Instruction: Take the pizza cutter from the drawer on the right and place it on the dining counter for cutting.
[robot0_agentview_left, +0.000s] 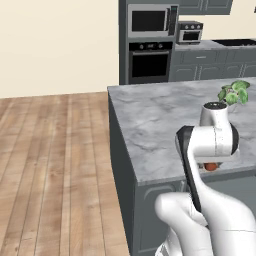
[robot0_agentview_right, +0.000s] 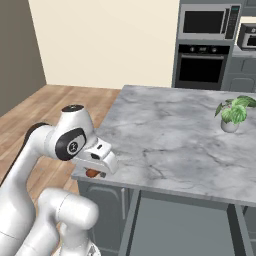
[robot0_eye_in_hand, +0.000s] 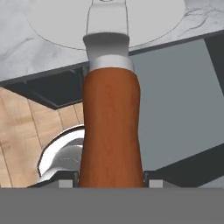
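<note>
My gripper (robot0_agentview_right: 98, 172) is shut on the pizza cutter (robot0_eye_in_hand: 111, 127), clamping its brown wooden handle near the butt end. In the hand view the small dark fingertips (robot0_eye_in_hand: 65, 183) flank the handle, and the round steel blade (robot0_eye_in_hand: 57, 22) hangs over the marble island top (robot0_agentview_right: 170, 130). A red-brown bit of the handle (robot0_agentview_left: 211, 166) peeks out below the wrist at the island's near edge. The drawer (robot0_agentview_right: 185, 225) stands pulled open under that edge, its grey inside bare. The dining counter is this marble island.
A small potted plant (robot0_agentview_right: 232, 112) stands on the island's far right. A built-in oven with a microwave above it (robot0_agentview_left: 149, 42) lines the back wall. Wooden floor (robot0_agentview_left: 50, 165) stretches to the island's left.
</note>
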